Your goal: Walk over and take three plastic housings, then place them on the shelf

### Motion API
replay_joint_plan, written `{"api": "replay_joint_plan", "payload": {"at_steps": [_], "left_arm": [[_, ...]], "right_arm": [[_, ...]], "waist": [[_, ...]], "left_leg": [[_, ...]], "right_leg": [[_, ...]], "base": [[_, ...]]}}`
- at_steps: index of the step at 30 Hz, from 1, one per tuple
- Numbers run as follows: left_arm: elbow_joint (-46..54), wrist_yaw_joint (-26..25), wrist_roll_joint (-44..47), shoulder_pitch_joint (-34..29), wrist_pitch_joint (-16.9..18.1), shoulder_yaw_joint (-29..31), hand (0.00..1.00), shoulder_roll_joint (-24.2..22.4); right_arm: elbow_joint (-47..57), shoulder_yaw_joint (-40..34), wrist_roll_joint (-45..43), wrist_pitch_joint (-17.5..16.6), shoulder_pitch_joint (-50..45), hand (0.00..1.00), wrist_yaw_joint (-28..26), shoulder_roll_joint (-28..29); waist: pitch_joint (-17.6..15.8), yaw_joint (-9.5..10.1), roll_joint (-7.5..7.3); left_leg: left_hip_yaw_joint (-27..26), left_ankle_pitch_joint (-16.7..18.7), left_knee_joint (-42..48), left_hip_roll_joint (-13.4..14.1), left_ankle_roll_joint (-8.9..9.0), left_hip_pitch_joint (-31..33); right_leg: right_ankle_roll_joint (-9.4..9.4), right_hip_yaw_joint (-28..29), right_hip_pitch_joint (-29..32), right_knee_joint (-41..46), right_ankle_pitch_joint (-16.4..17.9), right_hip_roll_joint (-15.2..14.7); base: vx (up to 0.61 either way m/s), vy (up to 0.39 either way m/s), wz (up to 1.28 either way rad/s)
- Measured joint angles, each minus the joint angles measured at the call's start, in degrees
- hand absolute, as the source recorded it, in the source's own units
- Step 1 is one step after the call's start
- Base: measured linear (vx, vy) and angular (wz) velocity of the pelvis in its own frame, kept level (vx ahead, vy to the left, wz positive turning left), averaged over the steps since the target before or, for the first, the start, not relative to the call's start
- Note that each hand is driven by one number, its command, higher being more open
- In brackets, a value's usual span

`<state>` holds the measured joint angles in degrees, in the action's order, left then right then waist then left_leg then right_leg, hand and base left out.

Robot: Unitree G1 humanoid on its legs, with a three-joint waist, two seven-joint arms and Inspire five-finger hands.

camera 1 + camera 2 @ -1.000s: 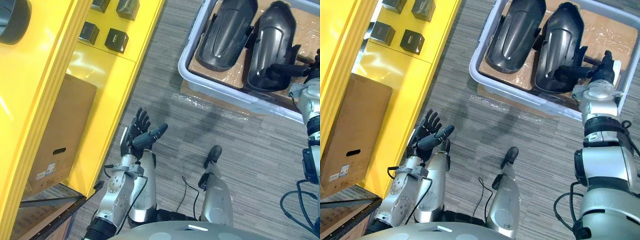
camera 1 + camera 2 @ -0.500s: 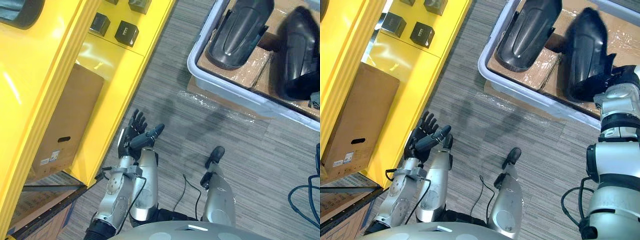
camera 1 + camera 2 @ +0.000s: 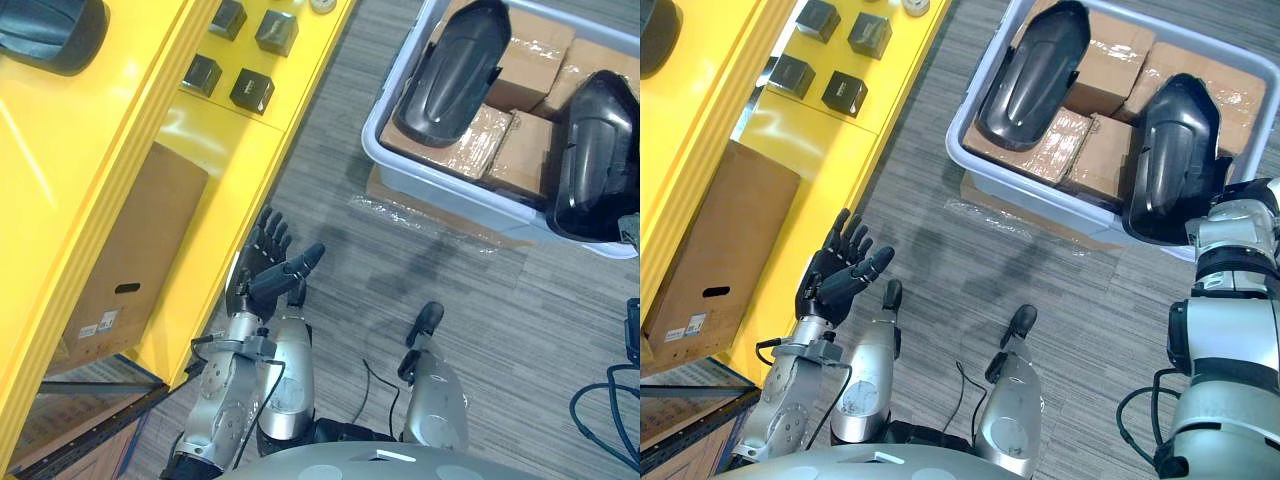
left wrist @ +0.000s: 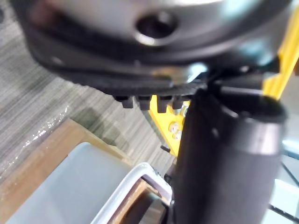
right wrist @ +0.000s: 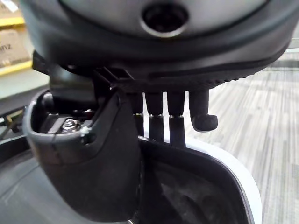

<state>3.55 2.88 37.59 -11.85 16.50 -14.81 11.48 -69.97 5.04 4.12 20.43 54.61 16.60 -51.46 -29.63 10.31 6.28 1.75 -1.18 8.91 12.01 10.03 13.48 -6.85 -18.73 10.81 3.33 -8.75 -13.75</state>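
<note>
At the right hand's [image 5: 88,177] fingertips sits the near housing [image 3: 1175,150], a glossy black shell; the thumb is inside its rim and the fingers [image 5: 159,123] press the outside, so the hand is clamped on that edge. Beyond the hand, toward the robot's left, a second housing [image 3: 1035,75] lies hollow side up in the same grey bin [image 3: 450,190], both on wrapped cardboard packages [image 3: 1105,155]. Well apart from it, the left hand [image 3: 268,272] hovers palm up with fingers spread, holding nothing, just beside the yellow shelf [image 3: 90,150]. Past that hand, a third housing [image 3: 50,30] rests on the shelf top, with small black boxes [image 3: 250,90] and a cardboard box [image 3: 125,265] lower down.
</note>
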Motion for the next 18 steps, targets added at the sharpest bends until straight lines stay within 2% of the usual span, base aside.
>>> {"api": "replay_joint_plan", "payload": {"at_steps": [3,4,6,8,10,13,15,18], "left_arm": [[3.1,1.4,0.2,0.1,-0.2,0.0,1.0,0.8],[4.7,1.4,0.2,0.6,-1.1,0.2,1.0,1.3],[5.7,1.4,0.6,1.7,-2.7,0.3,1.0,2.1],[6.2,2.1,3.4,3.6,-7.2,1.2,1.0,3.0],[5.3,2.8,7.2,7.0,-12.7,2.4,1.0,3.9],[0.6,5.2,10.9,11.9,-18.5,1.4,1.0,5.7],[-2.8,5.4,14.2,14.6,-21.3,0.8,1.0,5.9],[-7.2,5.4,16.7,19.2,-23.0,-0.3,1.0,6.1]], "right_arm": [[4.3,-0.1,0.0,-3.1,-1.7,0.0,5.4,0.4],[9.5,-0.3,0.1,-4.7,-3.7,0.0,8.4,0.8],[14.8,-0.8,0.6,-6.4,-5.3,0.0,10.5,1.2],[19.9,-2.4,4.3,-9.1,-7.1,0.0,12.8,2.7],[25.4,-3.9,9.1,-12.6,-9.6,0.0,15.1,5.2],[28.2,-4.1,11.8,-15.4,-12.0,0.0,15.7,8.8],[28.7,-4.1,14.0,-17.0,-13.3,0.0,15.9,10.8],[30.5,-4.0,18.1,-19.3,-15.7,0.0,16.0,11.5]], "waist": [[0.0,-0.75,-1.04],[0.1,-1.17,-1.71],[0.3,-1.71,-2.36],[1.5,-2.4,-3.55],[2.8,-2.94,-5.79],[5.3,-3.65,-7.96],[6.7,-4.26,-8.69],[8.1,-4.92,-8.88]], "left_leg": [[-0.3,-1.1,-1.8,0.0,0.39,-1.2],[-0.5,-1.6,-3.0,0.0,0.46,-2.6],[-1.0,-1.8,-3.8,0.0,0.48,-4.1],[-1.4,-1.8,-4.3,0.0,0.47,-4.7],[-2.4,-1.9,-5.6,0.0,0.39,-6.2],[-3.7,-1.9,-7.1,0.0,0.4,-8.7],[-4.5,-1.9,-8.0,0.0,0.39,-10.1],[-5.2,-2.1,-8.9,0.0,0.43,-11.5]], "right_leg": [[-0.25,-0.1,-0.6,-0.7,-0.2,0.0],[-0.36,0.0,-1.4,-0.7,-0.3,0.1],[-0.37,0.2,-2.3,-0.9,-0.3,0.1],[-0.5,0.2,-2.9,-1.6,-0.4,0.1],[-0.5,0.9,-3.1,-1.6,-0.4,0.1],[-0.53,1.6,-4.5,-2.4,-0.4,0.1],[-0.58,1.9,-5.4,-2.7,-0.4,0.1],[-0.61,2.4,-6.0,-3.1,-0.4,0.2]], "base": [[0.0,0.0,0.0],[0.0,0.0,0.0],[0.04,-0.005,-0.06],[0.04,-0.002,-0.06],[0.05,0.0,-0.15],[0.07,0.005,-0.15],[0.03,0.002,-0.1],[0.02,-0.003,-0.1]]}}
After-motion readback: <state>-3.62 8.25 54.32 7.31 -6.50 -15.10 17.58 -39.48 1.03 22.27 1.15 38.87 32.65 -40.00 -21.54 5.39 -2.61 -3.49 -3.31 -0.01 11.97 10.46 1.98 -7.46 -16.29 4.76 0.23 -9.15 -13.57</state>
